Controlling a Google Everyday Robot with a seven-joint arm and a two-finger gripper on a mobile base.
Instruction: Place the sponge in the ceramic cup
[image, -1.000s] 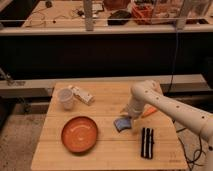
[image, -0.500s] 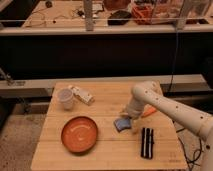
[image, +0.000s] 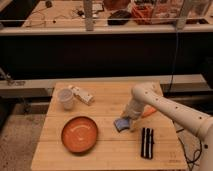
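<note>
Wooden table is holding everything. The white arm is reaching in from 3 o'clock. The ceramic cup is standing at 9 o'clock. The sponge is lying near the middle, well apart from it. The gripper is hanging right at the sponge; it is apart. Grabbing seems to be going on. Next is calling for a firm hold, a lift, and a carry toward 10 o'clock.
</note>
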